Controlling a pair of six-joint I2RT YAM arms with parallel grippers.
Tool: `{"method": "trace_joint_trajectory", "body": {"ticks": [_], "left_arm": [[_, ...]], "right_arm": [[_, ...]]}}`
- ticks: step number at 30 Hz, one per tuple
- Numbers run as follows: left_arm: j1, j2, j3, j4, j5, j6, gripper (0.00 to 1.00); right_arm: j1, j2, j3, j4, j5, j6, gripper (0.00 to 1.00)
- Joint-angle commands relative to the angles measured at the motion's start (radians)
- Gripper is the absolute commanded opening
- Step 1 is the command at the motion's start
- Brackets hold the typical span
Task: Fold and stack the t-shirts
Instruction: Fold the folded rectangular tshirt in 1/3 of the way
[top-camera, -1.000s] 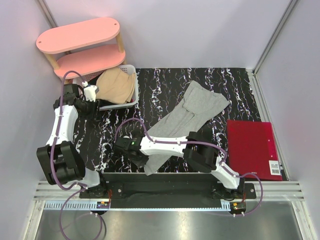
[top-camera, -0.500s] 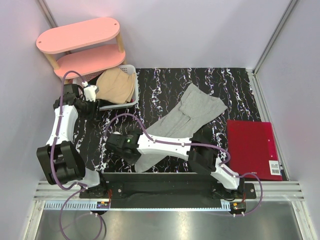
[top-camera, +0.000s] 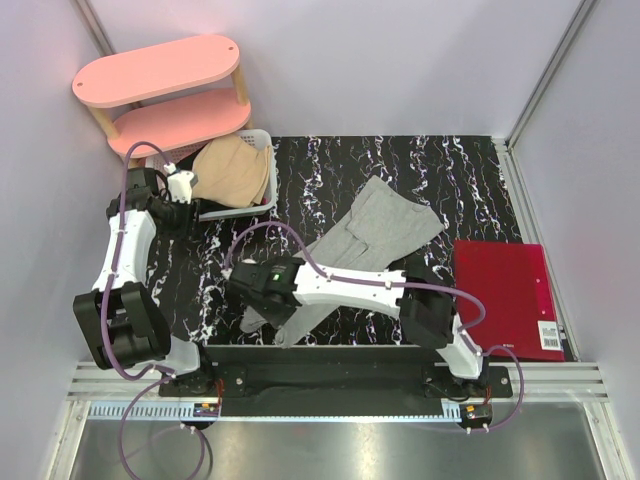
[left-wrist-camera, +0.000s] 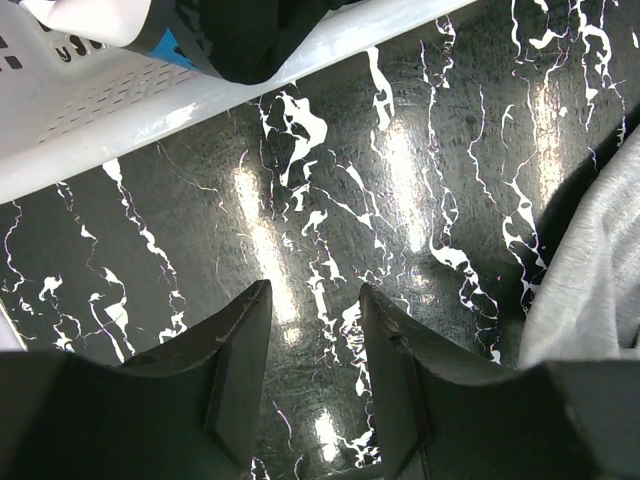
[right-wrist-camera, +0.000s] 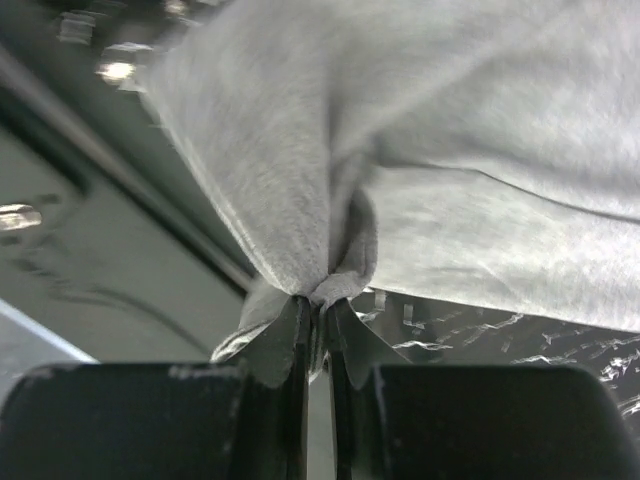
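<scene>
A light heather grey t-shirt (top-camera: 385, 225) lies stretched diagonally across the black marbled table (top-camera: 330, 165). My right gripper (top-camera: 268, 305) is shut on a bunched edge of it (right-wrist-camera: 330, 270) near the table's front edge. A tan-beige t-shirt (top-camera: 232, 172) fills the white lattice basket (top-camera: 262, 205) at the back left. My left gripper (left-wrist-camera: 315, 300) is open and empty, hovering over bare table next to the basket wall (left-wrist-camera: 120, 130). A dark garment with a blue and white patch (left-wrist-camera: 215, 35) hangs over that wall. The grey shirt's edge (left-wrist-camera: 590, 290) shows at the right of the left wrist view.
A pink two-tier shelf (top-camera: 165, 95) stands at the back left behind the basket. A red folder (top-camera: 505, 295) lies at the table's right side. The metal base rail (top-camera: 330, 380) runs along the near edge.
My right gripper has dragged the grey shirt's gripped end a little to the left, then lifted it. The shirt's far end has slid nearer and to the left. The left arm has not moved.
</scene>
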Motion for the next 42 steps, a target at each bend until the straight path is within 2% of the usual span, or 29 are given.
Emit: {"method": "trace_joint_trajectory", "body": {"ticks": [1, 7, 13, 25, 36, 42], "left_arm": [[0.005, -0.025, 0.049, 0.005, 0.011, 0.003, 0.45], [0.006, -0.036, 0.063, -0.014, 0.048, 0.016, 0.46], [0.005, -0.028, 0.077, -0.034, 0.066, 0.016, 0.46], [0.005, -0.054, 0.074, -0.072, 0.092, 0.079, 0.47], [0.005, -0.051, 0.065, -0.097, 0.120, 0.101, 0.47], [-0.003, -0.040, 0.091, -0.179, 0.189, 0.156, 0.47]], "right_arm": [[-0.096, -0.121, -0.076, 0.090, -0.028, 0.022, 0.07], [-0.198, -0.218, -0.129, 0.110, -0.030, -0.003, 0.07], [-0.268, -0.247, -0.159, 0.133, -0.048, -0.015, 0.07], [-0.429, -0.279, -0.317, 0.210, -0.071, -0.026, 0.05], [-0.518, -0.305, -0.375, 0.220, -0.072, -0.040, 0.05], [-0.578, -0.244, -0.416, 0.219, -0.063, -0.026, 0.04]]}}
